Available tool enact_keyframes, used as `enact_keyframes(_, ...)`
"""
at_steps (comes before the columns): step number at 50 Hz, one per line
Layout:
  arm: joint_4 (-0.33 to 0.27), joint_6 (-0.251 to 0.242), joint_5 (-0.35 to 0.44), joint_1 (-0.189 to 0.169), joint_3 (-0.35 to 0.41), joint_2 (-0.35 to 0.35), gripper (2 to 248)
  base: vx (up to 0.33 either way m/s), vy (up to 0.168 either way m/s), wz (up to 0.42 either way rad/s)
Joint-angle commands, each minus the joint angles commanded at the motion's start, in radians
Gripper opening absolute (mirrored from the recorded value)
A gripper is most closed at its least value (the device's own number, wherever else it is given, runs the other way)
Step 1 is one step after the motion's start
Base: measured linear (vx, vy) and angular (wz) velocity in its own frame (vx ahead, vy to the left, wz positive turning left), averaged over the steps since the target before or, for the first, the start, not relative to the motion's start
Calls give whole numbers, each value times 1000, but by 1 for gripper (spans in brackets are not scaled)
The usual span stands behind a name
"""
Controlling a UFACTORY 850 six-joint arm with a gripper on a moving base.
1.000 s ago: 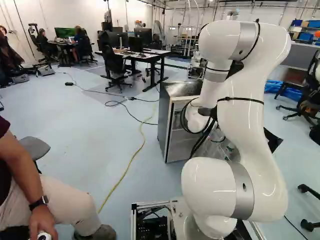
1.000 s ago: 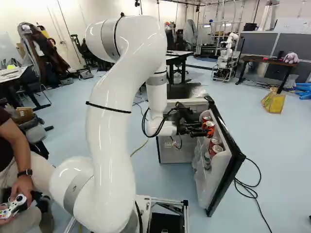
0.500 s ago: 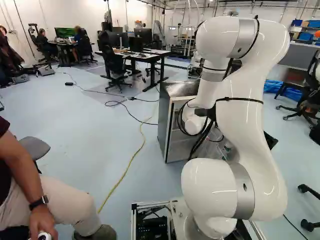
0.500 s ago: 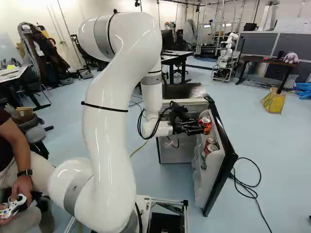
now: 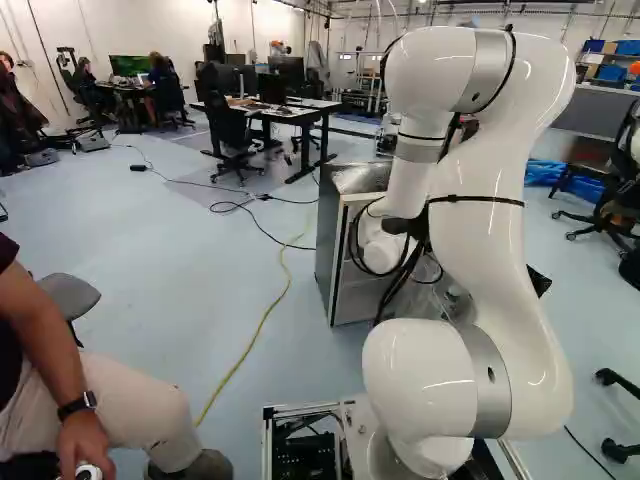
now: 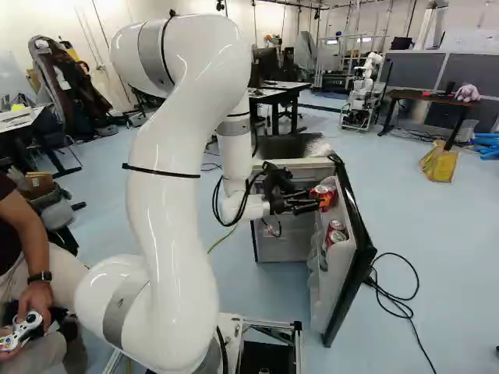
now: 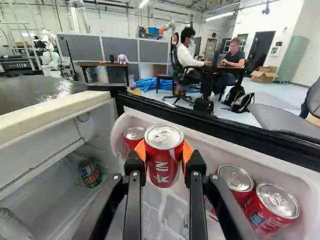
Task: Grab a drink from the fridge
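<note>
Wrist view: can (image 7: 164, 155) apparently snug between fingers (image 6: 306, 206)

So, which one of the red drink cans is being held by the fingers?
The red drink can clamped between both orange-padded fingers. The other red cans sit in the open fridge door, outside the grip.

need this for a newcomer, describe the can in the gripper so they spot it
Find the fridge with its door swung open. At the door's inner side, the gripper holds a red can. It sits between orange pads, unlike the other red cans.
</note>
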Motion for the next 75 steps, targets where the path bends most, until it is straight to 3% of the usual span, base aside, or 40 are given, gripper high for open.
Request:
enact_keyframes(14,-14,0,5,33,31,23,89,0,0,0)
enact_keyframes(39,-15,0,-1,94,103,137,89,0,0,0)
enact_keyframes(75,-70,0,-137,170,182,303,89,0,0,0)
